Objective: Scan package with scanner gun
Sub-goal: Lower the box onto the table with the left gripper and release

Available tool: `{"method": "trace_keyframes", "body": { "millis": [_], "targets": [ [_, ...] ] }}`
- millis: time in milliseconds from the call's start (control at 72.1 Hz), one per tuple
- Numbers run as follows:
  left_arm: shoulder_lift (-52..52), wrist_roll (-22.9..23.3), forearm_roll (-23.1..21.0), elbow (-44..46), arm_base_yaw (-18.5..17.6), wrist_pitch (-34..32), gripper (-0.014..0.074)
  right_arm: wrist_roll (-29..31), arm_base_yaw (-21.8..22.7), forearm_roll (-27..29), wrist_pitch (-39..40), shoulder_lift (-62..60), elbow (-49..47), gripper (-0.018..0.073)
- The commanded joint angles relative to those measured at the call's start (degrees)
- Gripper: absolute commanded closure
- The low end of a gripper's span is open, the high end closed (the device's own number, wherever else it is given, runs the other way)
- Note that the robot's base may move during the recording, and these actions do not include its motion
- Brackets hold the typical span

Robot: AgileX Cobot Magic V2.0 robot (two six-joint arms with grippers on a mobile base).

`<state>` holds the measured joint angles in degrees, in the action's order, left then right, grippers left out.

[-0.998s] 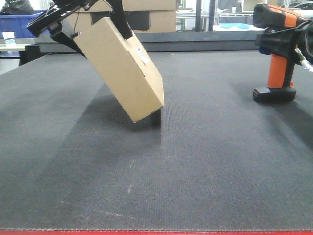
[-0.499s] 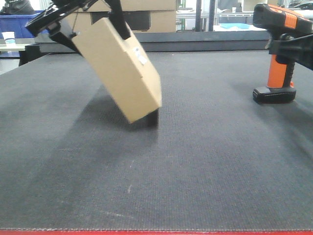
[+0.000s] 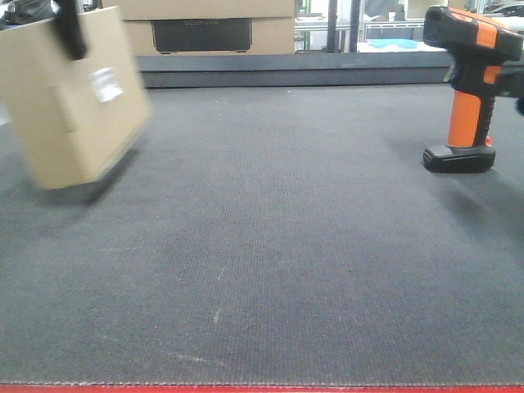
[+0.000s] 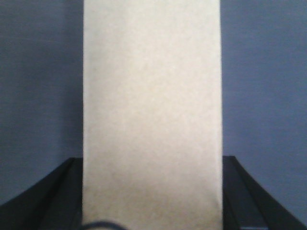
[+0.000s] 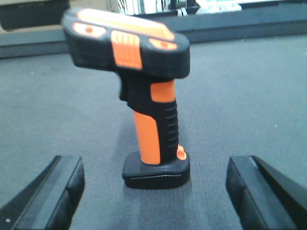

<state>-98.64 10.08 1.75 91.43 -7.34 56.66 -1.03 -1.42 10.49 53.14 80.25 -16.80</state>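
Note:
The package (image 3: 72, 106) is a plain brown box with a white sticker (image 3: 106, 83). It hangs blurred and slightly tilted just above the mat at the far left. A dark finger (image 3: 70, 29) of my left gripper crosses its top. In the left wrist view the package (image 4: 151, 105) fills the gap between the black fingers, with my left gripper (image 4: 152, 191) shut on it. The scanner gun (image 3: 467, 90) stands upright on its black base at the right. My right gripper (image 5: 153, 167) is open, and the scanner gun (image 5: 148, 96) stands just ahead of its widely spread fingers, untouched.
Larger cardboard boxes with a dark panel (image 3: 201, 33) stand behind the dark mat's far edge. A red strip (image 3: 262, 388) marks the near table edge. The grey mat (image 3: 270, 229) spans the space between package and scanner.
My left gripper swung the package far to the left and brought it closer to upright. My right gripper drew back to the right, almost out of the front view.

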Motion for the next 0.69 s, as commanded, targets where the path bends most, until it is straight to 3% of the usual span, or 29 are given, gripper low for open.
{"method": "trace_keyframes", "body": {
  "millis": [0,83,222,596,679],
  "targets": [
    [0.7,-1.1,3.1,0.1,1.8,-0.4,0.0707,0.0,0.3,-1.2,-1.0,-3.3,1.3,0.0062],
    [0.7,-1.1,5.3,0.0,3.1,-0.3,0.0707,0.0,0.3,-1.3,-4.4,-6.1,1.5,0.0062],
    [0.7,-4.3,5.4,-1.5,4.1,-0.4,0.0707,0.0,0.3,-1.3,-9.7,-10.2,1.5,0.0062],
    [0.7,-4.4,5.5,-5.1,4.1,-2.4,0.0705,0.0,0.3,-1.3,-13.4,-12.9,1.5,0.0062],
    [0.7,-4.4,5.5,-5.1,4.1,-2.5,0.0612,0.0,0.3,-1.3,-14.2,-12.9,1.5,0.0062]
  ]
}}
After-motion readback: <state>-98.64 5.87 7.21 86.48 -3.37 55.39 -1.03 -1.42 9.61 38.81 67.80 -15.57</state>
